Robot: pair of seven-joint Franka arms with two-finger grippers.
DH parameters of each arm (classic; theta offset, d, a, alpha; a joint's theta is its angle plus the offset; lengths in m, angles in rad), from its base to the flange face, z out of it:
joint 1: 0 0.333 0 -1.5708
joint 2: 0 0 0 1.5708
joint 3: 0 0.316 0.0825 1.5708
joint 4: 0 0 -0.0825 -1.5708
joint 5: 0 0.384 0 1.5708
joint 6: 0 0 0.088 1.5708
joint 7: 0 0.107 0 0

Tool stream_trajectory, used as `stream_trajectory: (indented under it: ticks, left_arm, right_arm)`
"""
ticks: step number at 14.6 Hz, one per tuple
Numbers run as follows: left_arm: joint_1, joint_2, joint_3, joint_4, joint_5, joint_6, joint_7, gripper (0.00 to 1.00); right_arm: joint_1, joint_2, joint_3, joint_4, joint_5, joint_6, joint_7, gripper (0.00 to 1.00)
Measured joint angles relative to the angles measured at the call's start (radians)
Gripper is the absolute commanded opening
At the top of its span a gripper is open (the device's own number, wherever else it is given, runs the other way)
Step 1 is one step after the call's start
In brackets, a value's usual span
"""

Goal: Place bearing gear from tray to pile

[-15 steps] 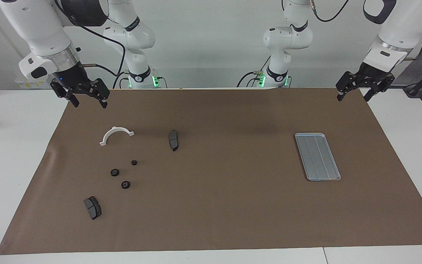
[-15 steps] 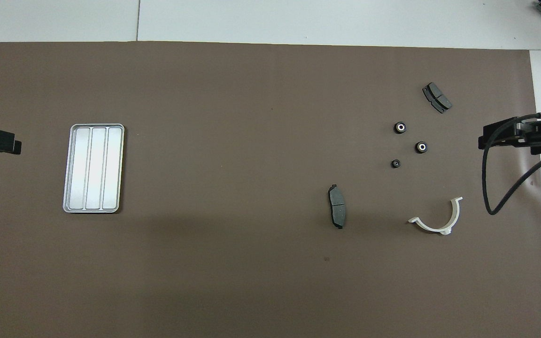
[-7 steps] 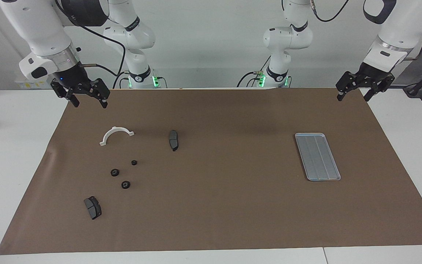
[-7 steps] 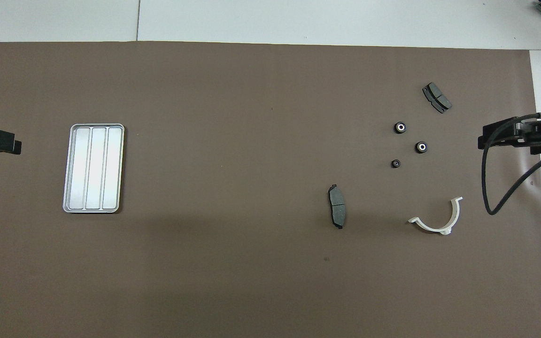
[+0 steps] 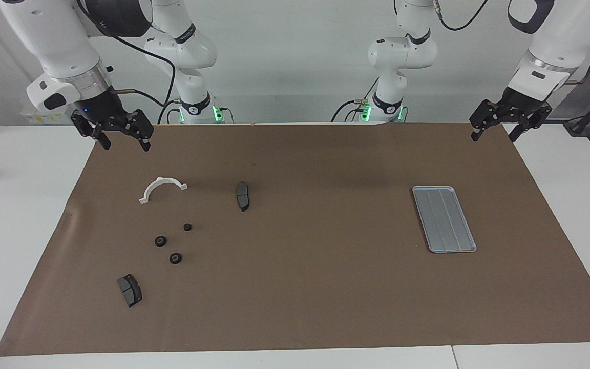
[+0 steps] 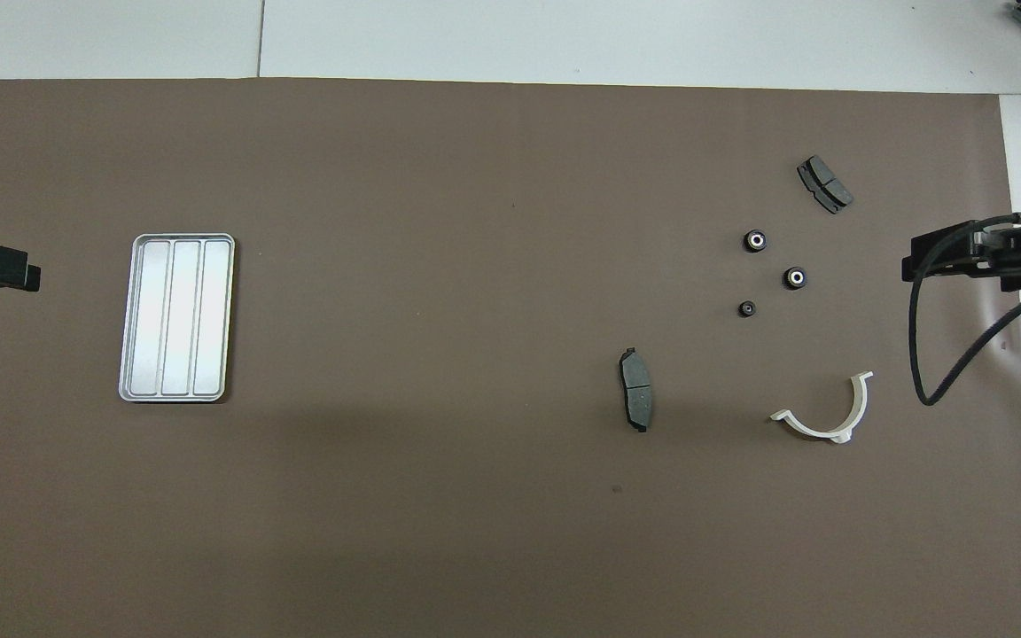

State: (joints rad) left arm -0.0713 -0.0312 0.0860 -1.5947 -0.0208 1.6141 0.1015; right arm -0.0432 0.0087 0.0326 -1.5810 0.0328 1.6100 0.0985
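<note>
1. Brown paper mat (image 5: 305, 287) covers most of the white bench (image 5: 13, 215).
2. Toward the left arm's end of the mat lies the ridged silver tray (image 5: 444, 219), with nothing on it.
3. Toward the right arm's end sits the pile (image 5: 173, 242): three small black gears, loosely grouped and not touching.
4. One dark brake pad (image 5: 129, 289) lies near the mat's edge farthest from the robots; another brake pad (image 5: 242, 196) lies nearer the mat's middle.
5. A white half-ring bracket (image 5: 162, 188) lies nearer to the robots than the gears.
6. The left gripper (image 5: 495, 129) hangs released over the middle of the left arm's end of the mat, holding nothing.
7. The right gripper (image 5: 123, 138) hangs released over the middle of the right arm's end of the mat, holding nothing.
</note>
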Motion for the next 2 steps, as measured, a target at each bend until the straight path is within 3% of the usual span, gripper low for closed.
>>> stream_trajectory:
  ticks: [2]
  left_arm:
    - [0.000,0.000,0.000,0.000,0.000,0.000,0.000,1.00]
  right_arm:
    - [0.000,0.000,0.000,0.000,0.000,0.000,0.000,1.00]
